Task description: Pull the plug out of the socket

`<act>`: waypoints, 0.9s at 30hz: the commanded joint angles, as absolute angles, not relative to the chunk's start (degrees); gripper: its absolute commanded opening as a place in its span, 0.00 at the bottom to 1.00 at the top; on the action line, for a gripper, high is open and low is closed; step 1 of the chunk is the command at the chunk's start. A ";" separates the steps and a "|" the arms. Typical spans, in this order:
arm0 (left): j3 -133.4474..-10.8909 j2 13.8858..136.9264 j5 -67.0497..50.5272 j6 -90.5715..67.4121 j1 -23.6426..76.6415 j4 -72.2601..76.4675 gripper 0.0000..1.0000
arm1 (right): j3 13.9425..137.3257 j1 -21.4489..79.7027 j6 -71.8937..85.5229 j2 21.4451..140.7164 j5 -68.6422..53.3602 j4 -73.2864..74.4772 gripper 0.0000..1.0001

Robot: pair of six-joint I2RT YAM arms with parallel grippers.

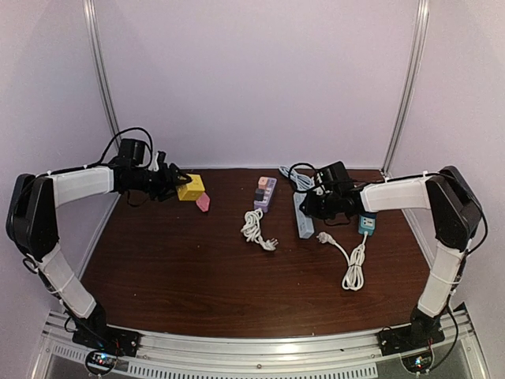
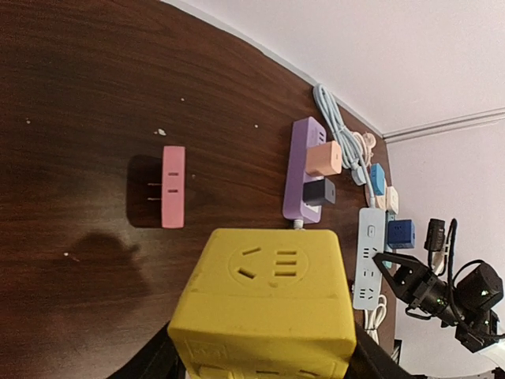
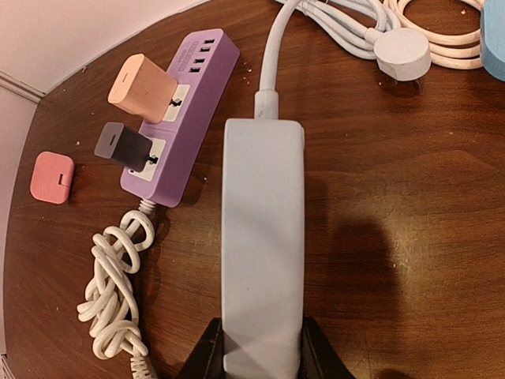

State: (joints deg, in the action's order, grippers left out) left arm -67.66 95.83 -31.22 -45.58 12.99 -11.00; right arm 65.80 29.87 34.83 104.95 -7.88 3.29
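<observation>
Spreading across the overhead view, the dark wooden table (image 1: 197, 284) carries everything, with both arms reaching out over its far half. Of the things on it, the longest is the white power strip (image 3: 260, 237), which lies lengthwise right of centre. The right pincer (image 1: 306, 207) is clenched around its middle, a dark finger (image 3: 207, 355) pressed to each long side, though the overhead view is too small to confirm the contact there. Left of it lies the purple power strip (image 3: 177, 118), bearing an orange adapter (image 3: 142, 87) and a grey adapter (image 3: 118, 144) side by side. A white coiled cable (image 3: 114, 292) trails from its near end. At the far left of the table, the left pincer (image 1: 175, 188) is grasping the yellow cube socket (image 2: 264, 300), with fingers on two opposite faces. The face with the openings is turned to the wrist camera, and nothing is plugged into it. The pink plug (image 2: 172, 186) lies flat on the table near the cube but apart from it, out of any socket. Its two metal prongs are bare, and no pincer touches it. A small blue block (image 1: 367, 223) sits near the right arm, beside another loose white cable (image 1: 355, 264).
</observation>
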 commanded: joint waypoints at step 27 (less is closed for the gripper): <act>-48.87 95.77 -36.81 -47.31 9.01 3.08 0.00 | 67.93 28.92 33.99 108.52 -12.65 3.50 0.28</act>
